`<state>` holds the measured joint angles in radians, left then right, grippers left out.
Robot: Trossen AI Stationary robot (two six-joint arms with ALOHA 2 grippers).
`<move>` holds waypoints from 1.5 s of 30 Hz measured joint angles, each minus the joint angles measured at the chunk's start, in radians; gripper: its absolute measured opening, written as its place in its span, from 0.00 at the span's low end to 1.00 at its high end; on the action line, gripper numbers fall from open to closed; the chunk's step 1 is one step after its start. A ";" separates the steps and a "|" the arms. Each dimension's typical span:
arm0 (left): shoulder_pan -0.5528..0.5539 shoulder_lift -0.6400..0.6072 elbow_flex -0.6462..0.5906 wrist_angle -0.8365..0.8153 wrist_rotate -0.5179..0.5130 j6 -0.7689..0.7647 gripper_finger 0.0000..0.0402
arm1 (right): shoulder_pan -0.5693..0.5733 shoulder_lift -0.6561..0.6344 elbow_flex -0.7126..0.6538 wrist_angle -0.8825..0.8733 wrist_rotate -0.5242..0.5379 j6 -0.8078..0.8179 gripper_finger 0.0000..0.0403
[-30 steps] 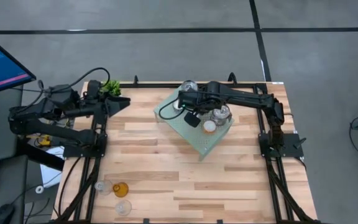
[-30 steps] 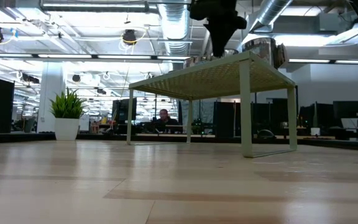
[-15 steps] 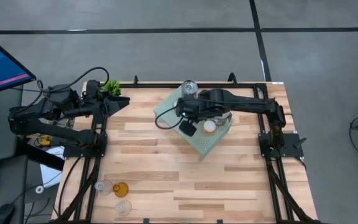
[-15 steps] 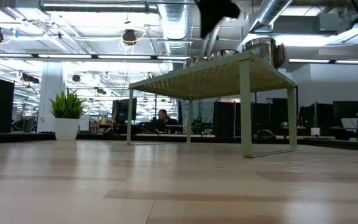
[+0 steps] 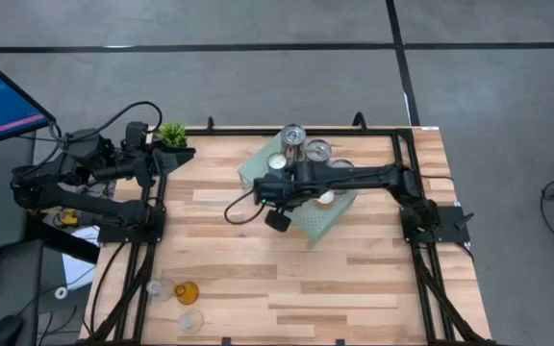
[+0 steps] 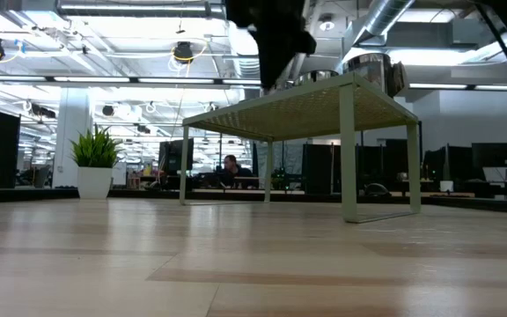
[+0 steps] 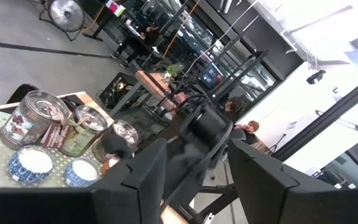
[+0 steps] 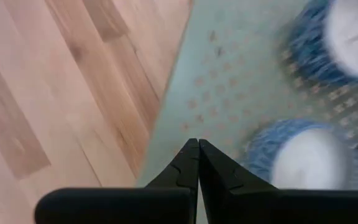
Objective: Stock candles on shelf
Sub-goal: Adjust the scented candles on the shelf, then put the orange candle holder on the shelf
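Note:
The mint-green shelf (image 5: 308, 223) stands on its short legs on the wooden table. On it stand silver tins (image 5: 293, 135) (image 5: 318, 151) and white tealights (image 5: 277, 161) (image 5: 325, 199). My right gripper (image 5: 277, 219) hovers shut over the shelf's near-left edge (image 8: 185, 106), pointing steeply down. It holds nothing, and two blue-patterned tealights (image 8: 303, 158) (image 8: 347, 31) stand beside it. My left gripper (image 7: 194, 180) waits open and level at the far left by the plant (image 5: 172, 132). More candles, clear glass holders (image 5: 159, 288) (image 5: 190, 320) and an amber one (image 5: 187, 291), stand at the table's near left.
A small green potted plant stands at the table's far-left corner. A dark cable (image 5: 239, 210) loops from my right arm over the wood left of the shelf. Bare wood (image 5: 258, 279) lies between the shelf and the near edge. The low view shows the room beyond the table, with a person (image 6: 231, 165) far off.
My right gripper has moved from above the shelf's middle toward the table's near-left, to the shelf's near-left edge. It has sunk a little and stayed shut. The candles on the shelf have kept their places.

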<state>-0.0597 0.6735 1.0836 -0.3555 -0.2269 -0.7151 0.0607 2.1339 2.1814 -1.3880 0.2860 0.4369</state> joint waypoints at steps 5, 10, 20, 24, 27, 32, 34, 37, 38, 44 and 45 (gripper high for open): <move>0.000 -0.005 0.000 0.005 0.000 -0.001 0.43 | 0.002 0.032 0.000 -0.040 0.050 -0.021 0.00; 0.000 -0.007 0.000 0.013 0.000 -0.001 0.43 | -0.007 0.032 0.000 -0.054 0.106 -0.026 0.00; 0.000 -0.007 0.000 0.020 0.000 -0.001 0.43 | -0.060 0.032 0.000 -0.116 0.157 -0.028 0.00; 0.000 -0.007 0.000 0.022 0.000 -0.001 0.43 | -0.065 0.031 0.000 -0.121 0.135 -0.039 0.00; 0.000 -0.007 0.000 0.023 0.000 -0.001 0.43 | -0.044 0.024 0.027 -0.120 0.106 -0.046 0.00; 0.000 -0.007 0.000 0.024 0.000 0.000 0.43 | 0.021 0.019 0.142 -0.184 0.057 -0.044 0.00; 0.000 -0.007 0.000 0.025 0.000 0.000 0.43 | 0.043 0.012 0.147 -0.181 0.025 -0.038 0.00; 0.000 -0.007 0.000 0.025 0.000 0.000 0.43 | 0.076 0.008 0.135 -0.183 -0.018 -0.027 0.00; 0.000 -0.007 0.000 0.025 0.000 0.000 0.43 | 0.088 0.008 0.132 -0.184 -0.025 -0.021 0.00; 0.000 -0.007 0.000 0.025 0.019 -0.005 0.43 | 0.121 0.008 0.059 -0.185 -0.022 0.009 0.00; 0.000 -0.007 0.000 0.025 0.019 -0.006 0.43 | 0.121 0.009 0.053 -0.184 -0.021 0.012 0.00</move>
<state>-0.0595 0.6662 1.0836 -0.3309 -0.2078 -0.7208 0.1819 2.1426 2.2347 -1.5722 0.2653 0.4486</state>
